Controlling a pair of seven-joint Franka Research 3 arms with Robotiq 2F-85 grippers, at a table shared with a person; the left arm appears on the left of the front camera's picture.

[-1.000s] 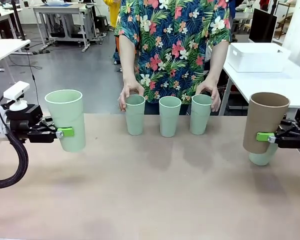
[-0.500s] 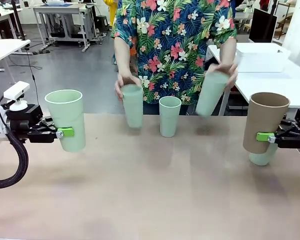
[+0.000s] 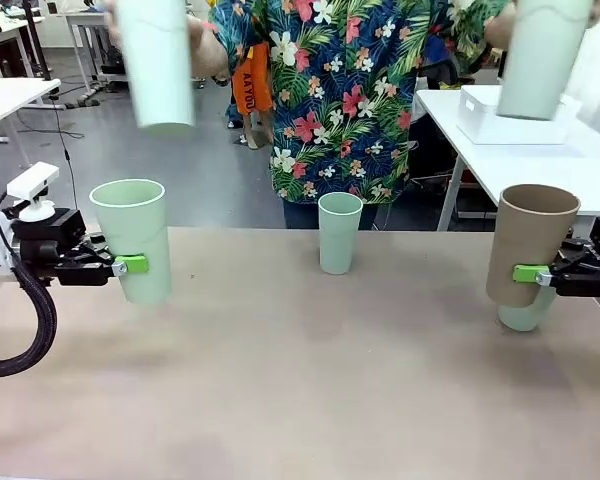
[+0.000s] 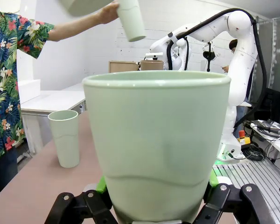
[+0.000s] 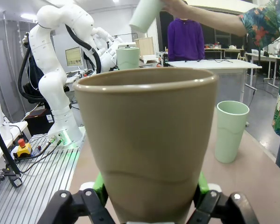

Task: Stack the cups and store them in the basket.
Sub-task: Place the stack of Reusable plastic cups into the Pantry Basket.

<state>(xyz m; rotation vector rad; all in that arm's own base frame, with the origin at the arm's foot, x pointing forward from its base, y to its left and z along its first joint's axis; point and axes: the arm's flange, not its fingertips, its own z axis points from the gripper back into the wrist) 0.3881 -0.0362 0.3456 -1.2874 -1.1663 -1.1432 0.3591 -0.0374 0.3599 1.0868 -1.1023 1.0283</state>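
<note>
Six cups, one basket. Item one: mint cup (image 3: 132,235), upright, clamped at mid-height in the left claw (image 3: 132,264), green pads pressed against both sides, at the robot's left end of the table (image 3: 300,400). Item two: tan cup (image 3: 530,240), upright, gripped the same way in the right claw (image 3: 532,273) at the opposite end. Item three: mint base (image 3: 525,318) showing under the tan cup; whether it is nested inside or standing behind cannot be told. Item four: lone mint cup (image 3: 339,232), upright on the table, mid-width, toward the far edge, well apart from both claws. Items five and six: blurred mint cup (image 3: 155,60) held high in one hand (image 5: 175,5) of the person, above the left claw; second raised mint cup (image 3: 542,55) in the other hand (image 4: 107,11), above the right claw. White basket (image 3: 480,122): on a side table (image 3: 540,165) beyond the tan cup, partly hidden by the second raised cup
</note>
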